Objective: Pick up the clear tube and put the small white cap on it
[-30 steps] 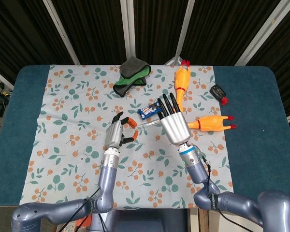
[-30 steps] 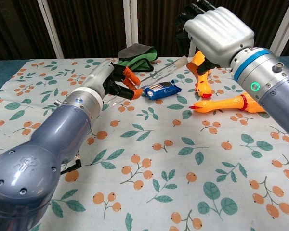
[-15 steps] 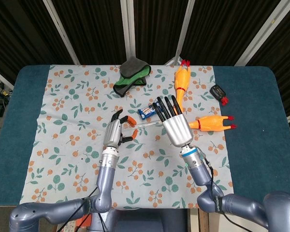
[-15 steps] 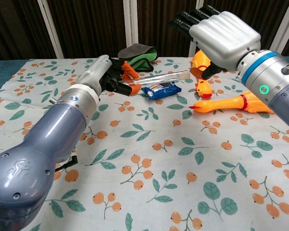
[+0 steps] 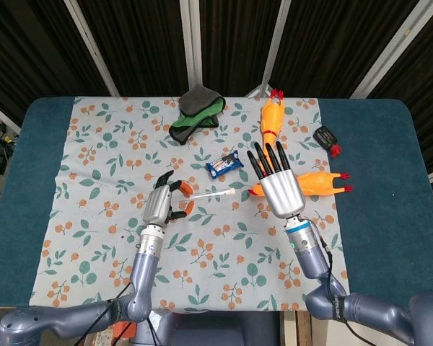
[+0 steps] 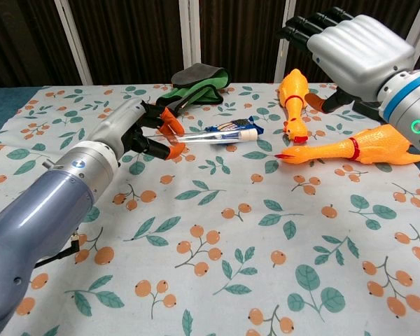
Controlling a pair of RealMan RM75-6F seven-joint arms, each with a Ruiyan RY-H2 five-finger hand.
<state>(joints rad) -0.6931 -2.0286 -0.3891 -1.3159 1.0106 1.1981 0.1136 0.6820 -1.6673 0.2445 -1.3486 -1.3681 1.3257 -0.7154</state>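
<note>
Fully in view only overhead: black remote (image 5: 323, 135).

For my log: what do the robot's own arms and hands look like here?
Both arms are glossy blue-grey with rounded joints. The left hand has a silver back, black fingers and orange fingertip pads. The right hand has a silver back and black fingers; its white wrist carries a blue band and a green light. A thin black cable runs along the right forearm.
</note>
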